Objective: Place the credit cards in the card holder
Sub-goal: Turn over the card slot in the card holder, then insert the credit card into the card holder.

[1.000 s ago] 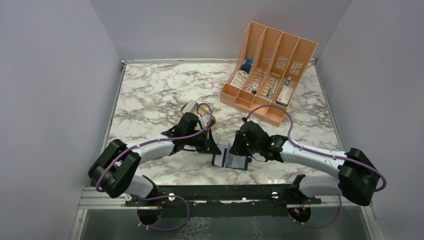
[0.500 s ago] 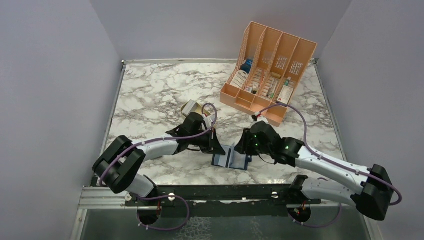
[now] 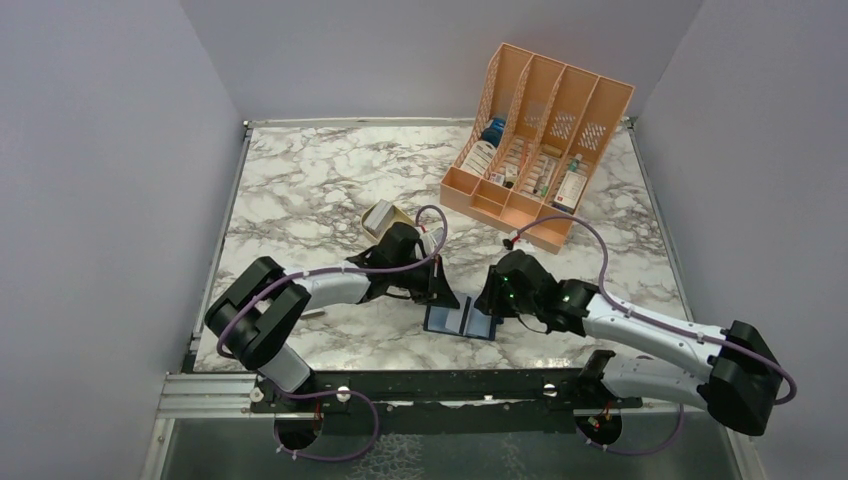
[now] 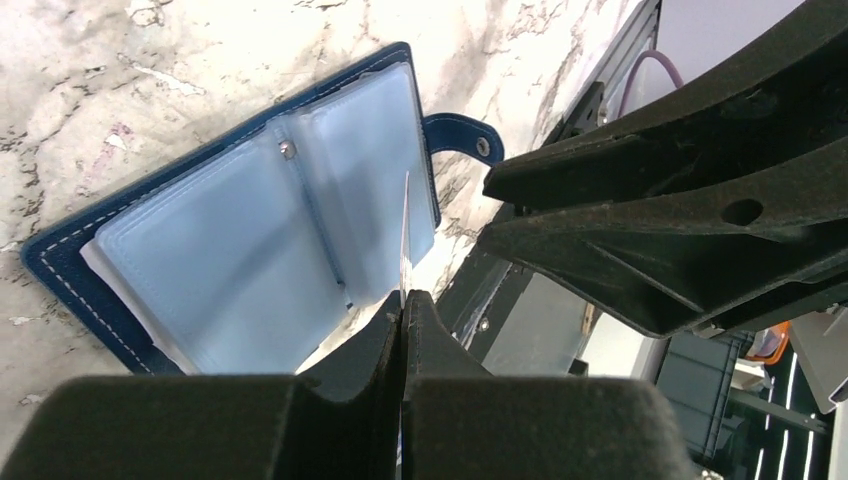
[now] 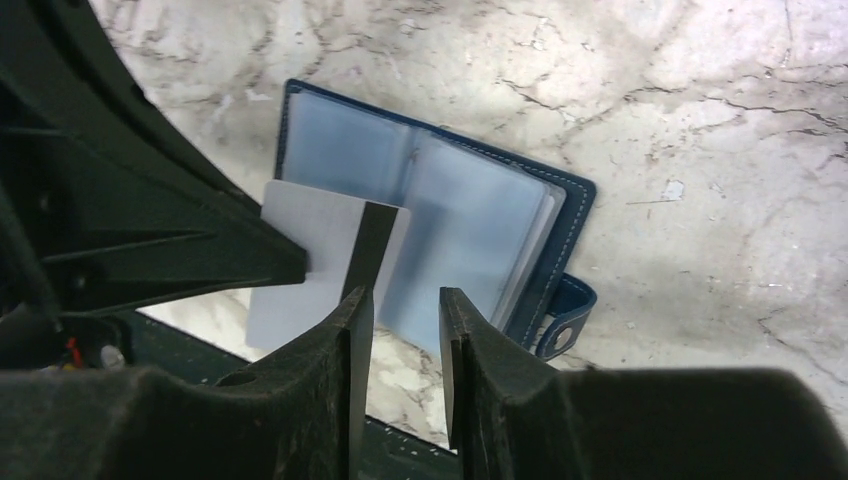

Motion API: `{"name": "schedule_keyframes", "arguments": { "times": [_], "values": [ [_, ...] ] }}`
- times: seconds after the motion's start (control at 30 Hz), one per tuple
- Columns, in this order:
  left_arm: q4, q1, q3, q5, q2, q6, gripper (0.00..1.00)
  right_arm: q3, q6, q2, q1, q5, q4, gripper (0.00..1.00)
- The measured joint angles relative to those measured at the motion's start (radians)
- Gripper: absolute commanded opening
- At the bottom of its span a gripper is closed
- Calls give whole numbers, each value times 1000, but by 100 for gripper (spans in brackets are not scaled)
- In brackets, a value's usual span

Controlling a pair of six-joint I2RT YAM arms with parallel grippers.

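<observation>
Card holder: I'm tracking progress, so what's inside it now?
The open card holder shows pale clear sleeves, no card visible in them. Sleeves underneath are covered. One card is pinched in the left pincer over it.

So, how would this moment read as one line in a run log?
left hand: shut on card | card: over open holder | right hand: open, empty

Overhead looks down; 2 close wrist views share card holder (image 4: 220,250).
</observation>
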Motion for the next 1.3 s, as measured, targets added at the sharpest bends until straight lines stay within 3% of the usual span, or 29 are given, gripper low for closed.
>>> {"name": "schedule_keyframes", "arguments": {
  "times": [0.77, 1.3],
  "values": [
    [-95, 31, 26, -56, 39, 72, 0, -21, -19, 198, -16, 26, 37, 19],
    [-46, 31, 26, -41, 74, 40, 0, -35, -19, 196, -16, 40, 53, 14]
  ]
}}
